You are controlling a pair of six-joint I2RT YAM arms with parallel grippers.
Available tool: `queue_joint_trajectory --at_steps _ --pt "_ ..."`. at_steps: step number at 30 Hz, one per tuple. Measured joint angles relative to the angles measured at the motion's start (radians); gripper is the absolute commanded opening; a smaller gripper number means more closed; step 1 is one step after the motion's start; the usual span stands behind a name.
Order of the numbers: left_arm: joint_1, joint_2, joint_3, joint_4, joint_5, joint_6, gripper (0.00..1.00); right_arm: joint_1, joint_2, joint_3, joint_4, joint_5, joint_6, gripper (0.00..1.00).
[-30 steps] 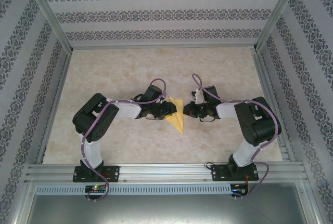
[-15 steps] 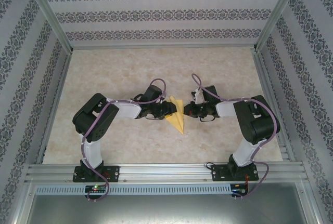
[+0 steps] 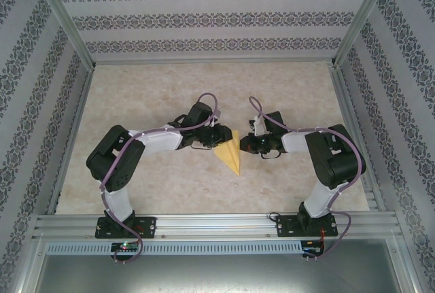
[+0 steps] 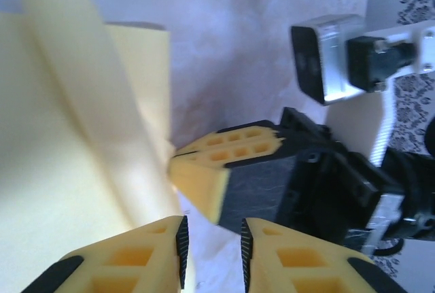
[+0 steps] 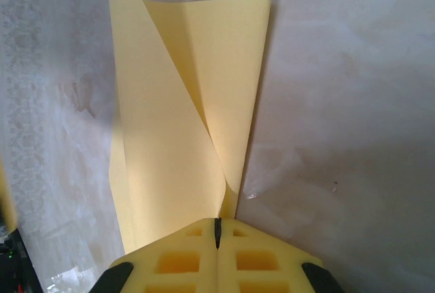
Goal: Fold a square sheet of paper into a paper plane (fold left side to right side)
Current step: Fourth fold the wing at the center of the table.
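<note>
Where the thin, matte yellow paper [image 3: 232, 154] lies mid-table [image 3: 163, 89], it forms a creased, pointed dart with curling flaps that run out of frame in both wrist views. The right gripper [image 5: 217, 223], its ribbed foam pads pressed together, pinches the paper's right edge. The left gripper [image 4: 212, 238], at the paper's left, stands slightly parted around nothing.

a pale, marbled tabletop [image 3: 163, 89] is being bordered by aluminium rails [image 3: 211, 221]. near its middle, a folded yellow paper plane [image 3: 231, 153] is being carried on it, its point being turned toward the near edge and one flap being raised off the surface.
</note>
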Motion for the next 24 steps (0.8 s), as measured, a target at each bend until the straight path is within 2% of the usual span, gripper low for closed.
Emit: queue_joint_trajectory --at_steps 11,24 --pt "0.0 0.158 0.085 0.036 0.075 -0.001 0.25 0.002 0.0 0.013 -0.024 0.008 -0.008 0.05" --pt "0.0 0.165 0.079 0.004 0.043 0.007 0.25 0.012 0.0 0.029 -0.056 0.026 -0.031 0.05"
